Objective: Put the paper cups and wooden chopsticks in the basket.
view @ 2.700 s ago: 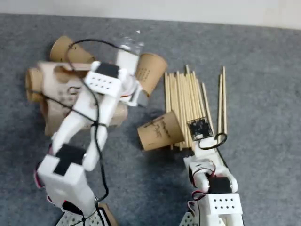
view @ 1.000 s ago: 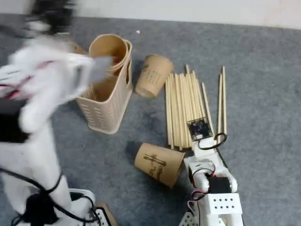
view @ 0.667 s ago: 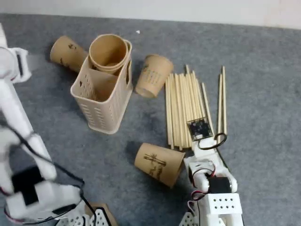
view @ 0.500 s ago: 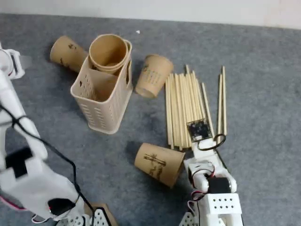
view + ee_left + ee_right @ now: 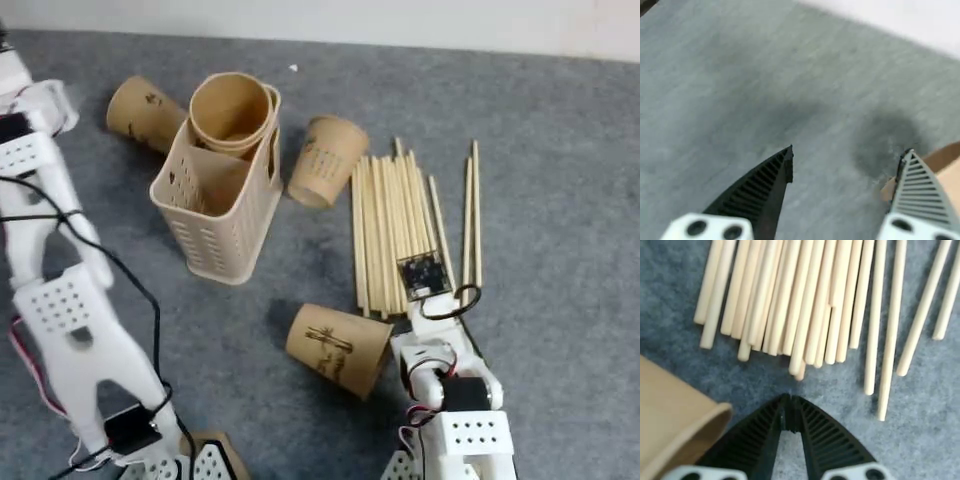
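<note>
Wooden chopsticks [image 5: 805,305] lie before right jaws pressed together; left jaws gape over carpet [image 5: 740,75].

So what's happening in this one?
Neither arm holds anything. The left tool is open over the carpet; the right tool is shut, just short of the chopsticks lying loose. The basket holds at least one paper cup; the far cup, middle cup and near cup lie outside.
</note>
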Controlling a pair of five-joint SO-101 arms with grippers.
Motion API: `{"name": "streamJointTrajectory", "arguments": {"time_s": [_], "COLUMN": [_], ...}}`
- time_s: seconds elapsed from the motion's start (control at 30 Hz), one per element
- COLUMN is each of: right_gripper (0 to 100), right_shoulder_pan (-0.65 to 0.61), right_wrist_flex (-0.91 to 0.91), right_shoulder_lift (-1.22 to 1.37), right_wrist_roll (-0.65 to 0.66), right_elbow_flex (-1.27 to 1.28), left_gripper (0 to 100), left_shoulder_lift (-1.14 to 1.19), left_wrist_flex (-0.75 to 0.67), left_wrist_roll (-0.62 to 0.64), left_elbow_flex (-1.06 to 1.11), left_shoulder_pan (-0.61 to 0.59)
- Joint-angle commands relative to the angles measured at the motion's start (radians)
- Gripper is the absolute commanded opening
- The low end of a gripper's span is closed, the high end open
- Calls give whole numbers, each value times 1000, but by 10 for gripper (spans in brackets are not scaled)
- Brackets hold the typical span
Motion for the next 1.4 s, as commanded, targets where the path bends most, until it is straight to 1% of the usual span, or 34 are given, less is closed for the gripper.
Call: {"name": "streamJointTrajectory", "arguments": {"time_s": [0.0,0.17,0.27,0.33,0.5,0.7,0.77,0.83,0.97,1.2,1.27,1.37], "right_gripper": [27,27,27,27,27,27,27,27,27,27,27,27], "right_shoulder_pan": [-7,-7,-7,-7,-7,-7,-7,-7,-7,-5,-5,-5], "right_wrist_flex": [-18,-18,-18,-18,-18,-18,-18,-18,-18,-18,-18,-18], "right_shoulder_lift": [2,2,2,2,2,2,2,2,2,2,2,2], "right_wrist_roll": [-3,-3,-3,-3,-3,-3,-3,-3,-3,-3,-3,-3], "right_elbow_flex": [-5,-5,-5,-5,-5,-5,-5,-5,-5,-5,-5,-5], "left_gripper": [326,326,326,326,326,326,326,326,322,146,114,92], "left_shoulder_lift": [145,380,456,472,472,403,377,354,340,343,343,343], "left_wrist_flex": [-21,-17,-8,49,235,473,542,595,637,674,680,680], "left_wrist_roll": [14,9,-63,-95,-106,-109,-160,-213,-250,-339,-339,-341], "left_elbow_flex": [-255,-498,-575,-605,-714,-711,-711,-711,-710,-704,-704,-704], "left_shoulder_pan": [77,120,150,168,202,246,269,289,305,305,303,294]}}
